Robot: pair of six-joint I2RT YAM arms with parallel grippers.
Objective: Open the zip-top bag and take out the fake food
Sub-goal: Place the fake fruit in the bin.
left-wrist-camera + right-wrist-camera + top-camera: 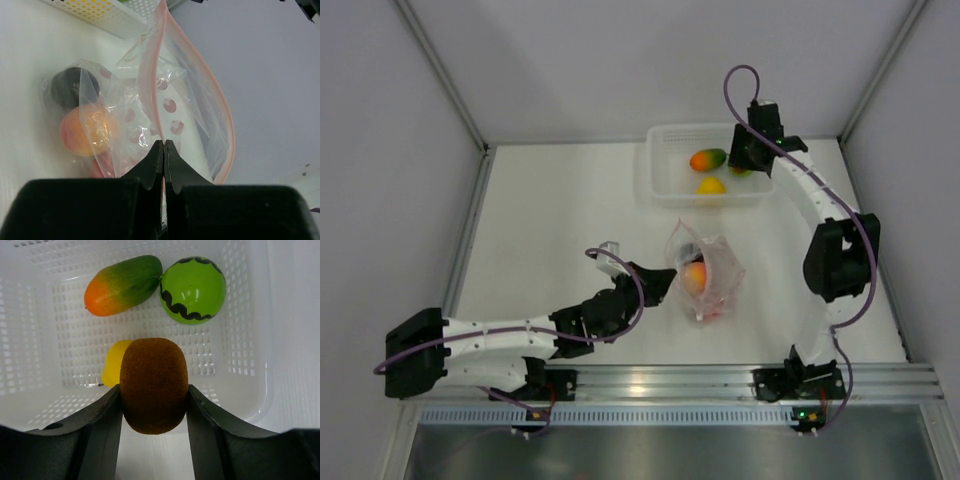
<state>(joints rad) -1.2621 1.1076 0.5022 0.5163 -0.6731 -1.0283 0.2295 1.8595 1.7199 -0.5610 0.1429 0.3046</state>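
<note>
The clear zip-top bag lies mid-table with its pink zip strip gaping open. My left gripper is shut on the bag's edge. Inside the bag show a peach-orange fruit, a dark purple fruit and a bit of pink-red fruit. My right gripper is shut on a brown fuzzy fruit and hangs over the white tray. In the tray lie the orange-green mango, a green fruit with black marks and a yellow fruit.
The tray is a perforated white basket at the back of the table. White walls enclose the table on three sides, and an aluminium rail runs along the near edge.
</note>
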